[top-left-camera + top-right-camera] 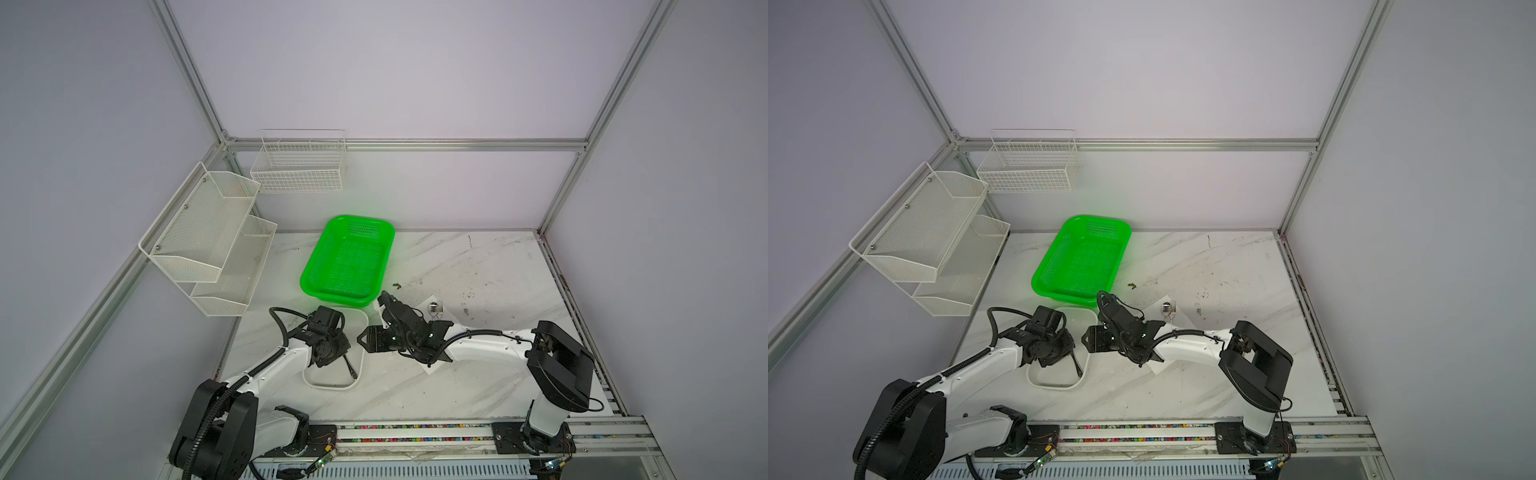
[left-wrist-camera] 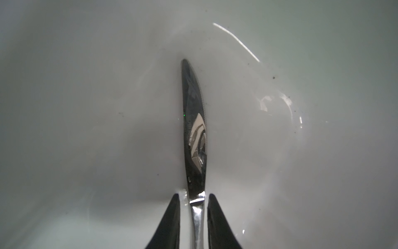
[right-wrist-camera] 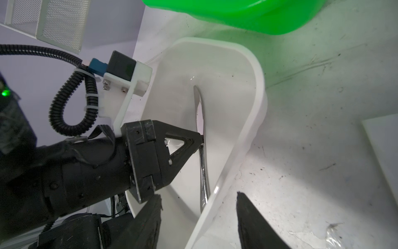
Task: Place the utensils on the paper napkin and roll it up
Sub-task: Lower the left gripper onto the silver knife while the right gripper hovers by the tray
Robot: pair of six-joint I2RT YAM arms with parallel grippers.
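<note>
Knife [image 2: 195, 129], slim, mirror-bright, in white tray [image 3: 256, 86], between tips of left gripper [image 2: 193, 195], hold unclear; right gripper [image 3: 199, 194] wide, empty.

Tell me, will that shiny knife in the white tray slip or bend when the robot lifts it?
The knife mirrors its surroundings like polished metal, so it may well slip between the left gripper's narrow fingertips. It looks solid, so probably stiff, not floppy. Taken only at the handle, the long blade might pivot downward.

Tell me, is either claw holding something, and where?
The left gripper pinches the knife where handle meets blade; the right gripper holds nothing.
</note>
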